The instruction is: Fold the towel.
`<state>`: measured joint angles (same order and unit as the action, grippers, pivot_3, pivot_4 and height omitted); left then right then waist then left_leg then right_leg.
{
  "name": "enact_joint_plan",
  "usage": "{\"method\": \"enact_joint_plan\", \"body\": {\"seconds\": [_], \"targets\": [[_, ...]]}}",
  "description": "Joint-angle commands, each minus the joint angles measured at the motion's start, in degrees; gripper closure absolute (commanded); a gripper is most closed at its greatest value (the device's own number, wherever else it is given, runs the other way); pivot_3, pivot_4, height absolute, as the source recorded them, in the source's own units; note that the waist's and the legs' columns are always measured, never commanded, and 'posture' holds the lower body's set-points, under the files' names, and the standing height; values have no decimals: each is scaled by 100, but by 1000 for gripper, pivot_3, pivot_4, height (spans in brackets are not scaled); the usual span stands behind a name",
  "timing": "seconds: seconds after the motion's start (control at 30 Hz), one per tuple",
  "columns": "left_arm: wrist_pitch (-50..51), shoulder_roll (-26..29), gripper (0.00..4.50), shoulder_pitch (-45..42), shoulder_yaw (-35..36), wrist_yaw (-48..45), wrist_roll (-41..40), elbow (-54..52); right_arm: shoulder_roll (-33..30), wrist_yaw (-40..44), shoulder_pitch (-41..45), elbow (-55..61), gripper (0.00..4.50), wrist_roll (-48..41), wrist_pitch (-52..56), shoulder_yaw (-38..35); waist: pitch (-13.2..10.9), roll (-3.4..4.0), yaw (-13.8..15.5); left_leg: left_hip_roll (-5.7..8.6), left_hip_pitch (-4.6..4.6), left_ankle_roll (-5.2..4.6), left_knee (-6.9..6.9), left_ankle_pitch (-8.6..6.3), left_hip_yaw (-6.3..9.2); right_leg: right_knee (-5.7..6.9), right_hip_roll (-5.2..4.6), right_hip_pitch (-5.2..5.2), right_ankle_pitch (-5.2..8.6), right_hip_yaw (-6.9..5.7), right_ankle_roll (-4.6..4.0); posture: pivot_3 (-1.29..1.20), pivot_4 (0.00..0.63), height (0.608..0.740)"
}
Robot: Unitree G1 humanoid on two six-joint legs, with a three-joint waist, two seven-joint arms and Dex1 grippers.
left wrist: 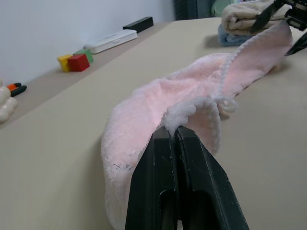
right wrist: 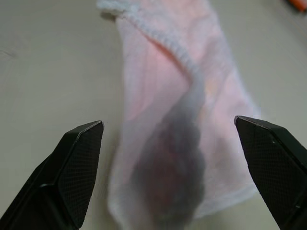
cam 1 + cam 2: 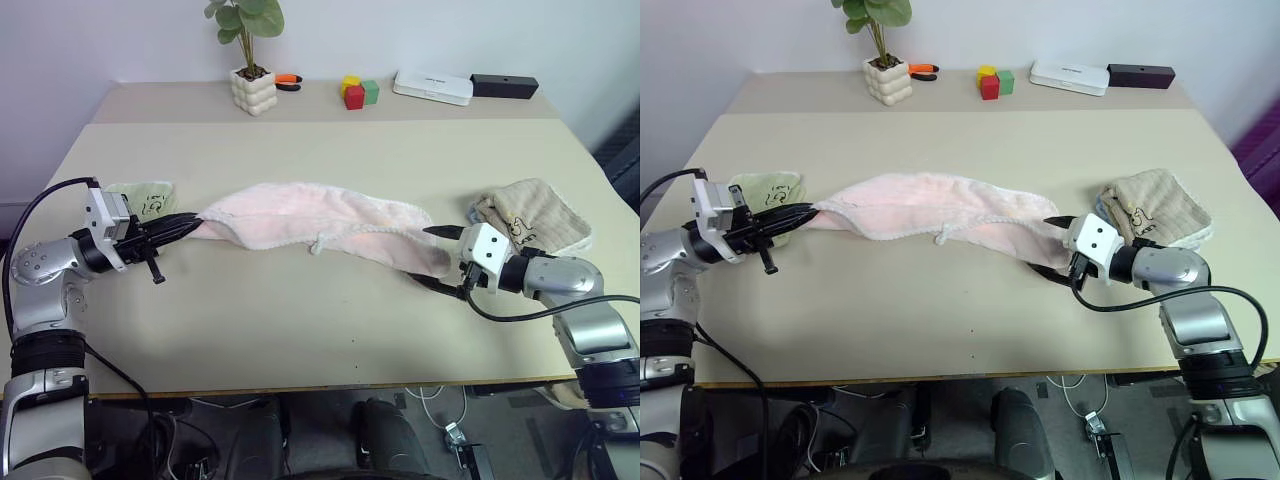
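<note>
A: Where do we have the towel (image 3: pixel 320 226) now?

B: It lies stretched across the middle of the surface (image 3: pixel 330 320) in a long bunched strip, between the green towel (image 3: pixel 143 197) on our left and the tan towel (image 3: pixel 532 218) on our right.

A: And our fingers?

B: Our left gripper (image 3: pixel 185 226) has its fingers pressed together on the towel's left end, on the white scalloped edge. Our right gripper (image 3: pixel 437 256) has its fingers spread wide around the right end, pinching nothing.

A: How will it handle?

B: We judge it soft, light and limp; it sags and bunches wherever it is unsupported, and terry should not slip. We would pinch the right end at a corner, on the firmer hem, so both ends lift evenly
</note>
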<state>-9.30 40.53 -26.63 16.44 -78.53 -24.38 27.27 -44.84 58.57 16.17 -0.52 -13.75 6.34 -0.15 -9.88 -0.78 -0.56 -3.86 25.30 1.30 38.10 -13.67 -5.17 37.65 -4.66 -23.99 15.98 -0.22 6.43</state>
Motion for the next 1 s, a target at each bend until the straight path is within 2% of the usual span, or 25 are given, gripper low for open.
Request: {"method": "enact_joint_plan", "body": {"seconds": [0.03, 0.23, 0.47, 0.6, 0.7, 0.87, 1.0], "targets": [[-4, 57, 4500, 24, 52, 68, -116, -228, -118, 212, 129, 439, 1332, -598, 911, -184, 1, -1, 0, 0, 0, 0, 0, 0, 0, 0, 0, 0, 0, 0, 0, 0, 150, 735], [54, 49, 4500, 75, 33, 125, -124, -345, -180, 356, 317, 840, 4439, -1323, 2030, -384, 1, -1, 2, 0, 0, -3, 0, -2, 1, 0, 0, 0, 0, 0, 0, 0, 150, 735], [620, 208, 4500, 249, 0, 35, -212, -557, -215, 401, 171, 824, 4439, -945, 1730, -152, 1, -2, 9, 1, 1, -5, 1, -3, 1, -1, 0, 0, 0, -1, 0, 0, 150, 735], [1530, 353, 4500, 369, 66, 65, -496, -704, -120, 353, 145, 832, 4439, -893, 1639, -142, 1, -2, -5, 0, 1, -5, 0, -3, 2, -1, 0, -1, 0, -1, 0, 0, 150, 735], [1564, 416, 3615, 497, 40, -11, -483, -797, -66, 307, 144, 857, 4500, -889, 1651, -111, 1, -2, 2, 0, 1, -5, 0, -3, 2, 0, 0, -2, 0, -1, 0, 0, 150, 735], [895, 537, 1124, 851, 42, -151, -172, -848, -38, 263, 147, 837, 4500, -852, 1562, -107, 1, -2, -5, 0, 1, -5, 0, -3, 1, -1, 0, -2, 0, -1, -1, 0, 150, 735], [560, 663, 1124, 935, -4, -284, -18, -671, 16, 210, 148, 836, 4500, -855, 1546, -120, 1, -2, 14, 0, 2, -5, 0, -3, 1, -1, -1, -2, 1, -1, -2, 0, 150, 735]]}}
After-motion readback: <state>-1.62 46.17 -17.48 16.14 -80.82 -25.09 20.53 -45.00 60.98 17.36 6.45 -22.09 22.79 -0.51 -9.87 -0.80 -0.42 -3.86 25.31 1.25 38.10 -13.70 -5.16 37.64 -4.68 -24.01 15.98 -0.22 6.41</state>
